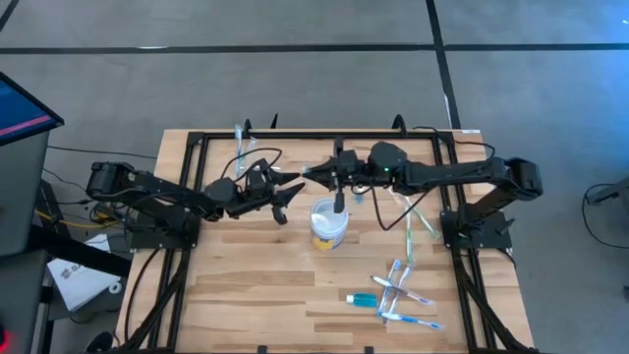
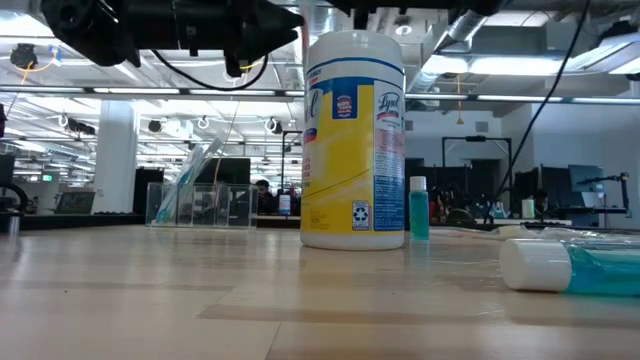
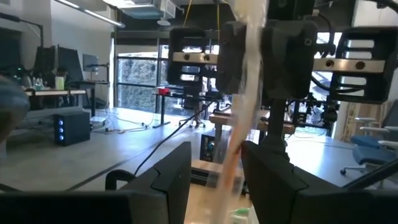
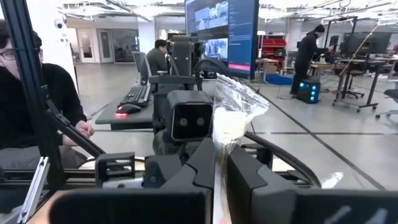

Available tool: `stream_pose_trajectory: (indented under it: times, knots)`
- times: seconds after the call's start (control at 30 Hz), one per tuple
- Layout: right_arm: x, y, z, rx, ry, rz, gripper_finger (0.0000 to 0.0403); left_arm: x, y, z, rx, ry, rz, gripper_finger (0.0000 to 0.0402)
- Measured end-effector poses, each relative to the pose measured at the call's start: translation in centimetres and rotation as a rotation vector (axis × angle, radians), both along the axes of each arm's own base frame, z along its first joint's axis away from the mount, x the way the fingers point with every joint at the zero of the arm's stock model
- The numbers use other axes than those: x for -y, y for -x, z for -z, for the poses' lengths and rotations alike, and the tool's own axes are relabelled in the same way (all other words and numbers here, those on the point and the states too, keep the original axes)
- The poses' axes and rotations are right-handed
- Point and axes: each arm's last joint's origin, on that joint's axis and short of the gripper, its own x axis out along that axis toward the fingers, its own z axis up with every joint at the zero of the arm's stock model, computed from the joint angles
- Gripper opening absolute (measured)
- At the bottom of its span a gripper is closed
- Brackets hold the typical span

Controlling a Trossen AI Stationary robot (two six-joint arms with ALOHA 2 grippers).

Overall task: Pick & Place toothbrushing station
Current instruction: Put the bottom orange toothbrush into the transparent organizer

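Observation:
The toothbrushing station (image 2: 200, 200), a see-through stand with narrow cups, rests on the table's far left part (image 1: 241, 136); a toothbrush (image 2: 186, 178) leans in one cup. Above the table's middle my right gripper (image 1: 313, 175) (image 4: 219, 165) is shut on a toothbrush in crinkled clear wrapping (image 4: 229, 115) (image 3: 245, 93). My left gripper (image 1: 293, 189) (image 3: 216, 155) faces it from the left, open. Its fingers stand on either side of the wrapped toothbrush's lower part; I cannot tell whether they touch it. My right gripper pinches the wrapped toothbrush between its two fingers, high on its length (image 4: 217, 177), just below the head. The fingers reach in level from the table's right side and lie across it. It stands about upright, white head up, lifted clear of the table.
A round white-topped, yellow-banded tub (image 1: 329, 224) (image 2: 353, 140) stands just near of both grippers. Several wrapped toothbrushes and a teal tube (image 1: 398, 295) (image 2: 570, 268) lie at the near right. A small teal bottle (image 2: 418, 208) stands behind the tub. A person (image 4: 37, 106) sits beyond the table.

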Motion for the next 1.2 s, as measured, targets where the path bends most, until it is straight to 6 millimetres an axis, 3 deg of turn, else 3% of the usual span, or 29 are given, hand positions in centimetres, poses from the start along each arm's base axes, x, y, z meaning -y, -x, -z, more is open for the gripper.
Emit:
stream_pose_trajectory:
  times: [0.2, 0.5, 0.83, 1.2]
  knots:
    - [0.03, -1.13, 0.41, -0.014, 0.0, -0.025, 0.0006, 0.11, -0.04, 0.01, -0.004, -0.015, 0.038, 0.0135]
    - [0.01, -1.19, 0.37, -0.012, 0.0, -0.03, 0.0007, 0.09, -0.03, 0.01, -0.004, -0.013, 0.029, 0.0131]
    - [0.05, -1.19, 0.5, -0.026, -0.017, -0.027, 0.001, 0.12, -0.05, 0.06, -0.011, -0.02, 0.032, 0.0019]
    - [0.23, -1.17, 0.93, -0.073, -0.015, -0.015, 0.0056, 0.03, 0.02, 0.03, -0.011, -0.004, 0.002, 0.0016]
